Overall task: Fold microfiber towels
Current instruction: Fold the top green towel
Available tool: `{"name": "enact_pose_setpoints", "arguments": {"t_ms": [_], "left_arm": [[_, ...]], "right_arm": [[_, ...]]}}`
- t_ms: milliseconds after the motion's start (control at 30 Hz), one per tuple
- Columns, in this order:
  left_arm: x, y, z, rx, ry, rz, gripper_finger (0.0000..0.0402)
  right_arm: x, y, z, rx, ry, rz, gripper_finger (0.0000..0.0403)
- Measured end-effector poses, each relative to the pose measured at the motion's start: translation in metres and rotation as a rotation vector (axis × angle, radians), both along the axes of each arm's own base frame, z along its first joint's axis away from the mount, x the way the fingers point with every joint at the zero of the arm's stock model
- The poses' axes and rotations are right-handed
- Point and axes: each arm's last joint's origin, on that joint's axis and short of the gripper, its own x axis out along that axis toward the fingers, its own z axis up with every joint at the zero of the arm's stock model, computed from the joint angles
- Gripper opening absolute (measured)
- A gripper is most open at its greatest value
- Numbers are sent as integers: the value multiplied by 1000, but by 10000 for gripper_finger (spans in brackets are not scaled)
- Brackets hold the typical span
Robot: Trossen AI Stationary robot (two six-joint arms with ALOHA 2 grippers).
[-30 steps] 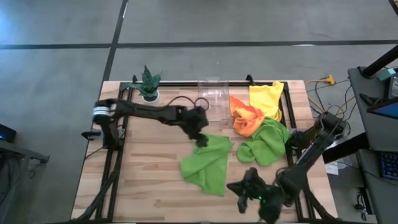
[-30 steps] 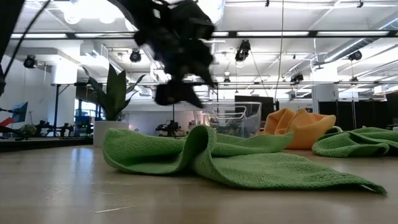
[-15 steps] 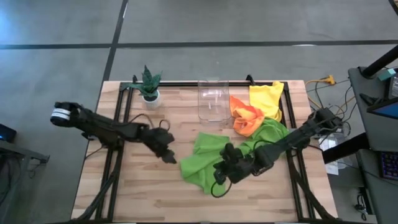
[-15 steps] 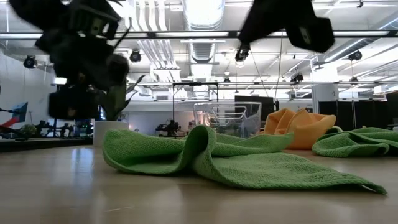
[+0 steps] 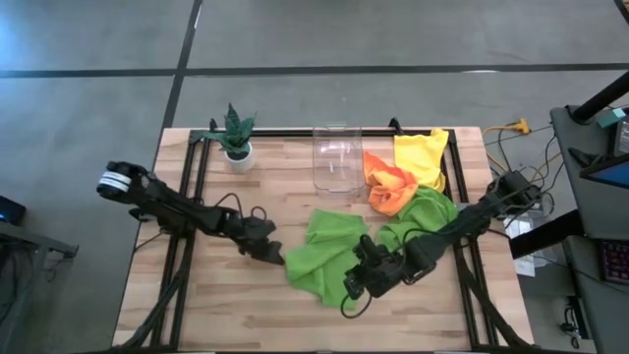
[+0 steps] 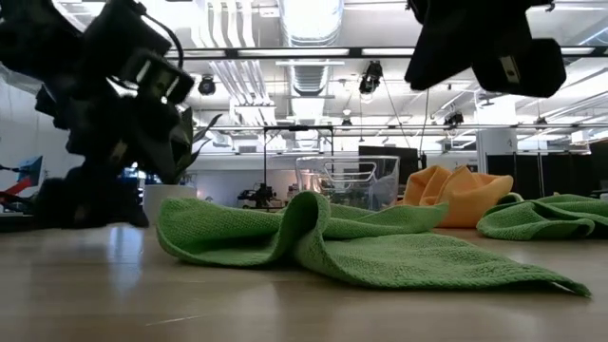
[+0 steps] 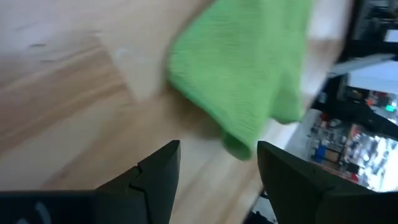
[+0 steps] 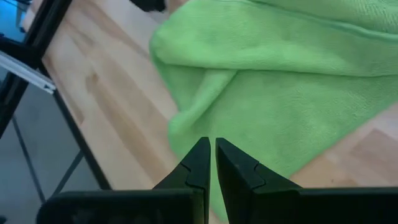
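The rumpled lime green towel (image 5: 324, 258) lies between the empty, parted left gripper (image 5: 272, 254) and the closed, empty right gripper (image 5: 351, 292).

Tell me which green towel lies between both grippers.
The flatter lime green towel mid-table; the other green towel is bunched beside the orange towel.

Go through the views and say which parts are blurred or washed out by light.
Left wrist view: the green towel and the table are smeared by motion, the open left gripper sharper. Low view: both arms are dark blurs against bright ceiling lights; the towel in front is crisp. Right wrist view: mostly sharp, with the shut right gripper above the towel. High view: evenly lit, without glare.
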Motion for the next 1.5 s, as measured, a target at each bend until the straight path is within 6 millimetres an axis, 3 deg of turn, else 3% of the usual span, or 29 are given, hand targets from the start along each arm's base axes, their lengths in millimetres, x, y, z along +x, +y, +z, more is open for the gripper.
{"name": "enact_pose_setpoints", "arguments": {"t_ms": [267, 900, 1033, 1300, 1500], "left_arm": [[11, 0, -16, -3, 37, 79, 198], [14, 4, -14, 58, -6, 251, 192], [15, 4, -14, 51, -7, 267, 149], [15, 4, -15, 68, -14, 241, 12], [10, 3, -9, 58, -42, 174, 3]], "right_arm": [[-4, 11, 5, 9, -16, 32, 22], [-10, 21, 5, -5, -15, 68, 22], [-11, 21, 5, -7, -14, 70, 22], [-11, 21, 5, -12, -14, 76, 22], [-13, 24, 5, -12, -14, 89, 22]]}}
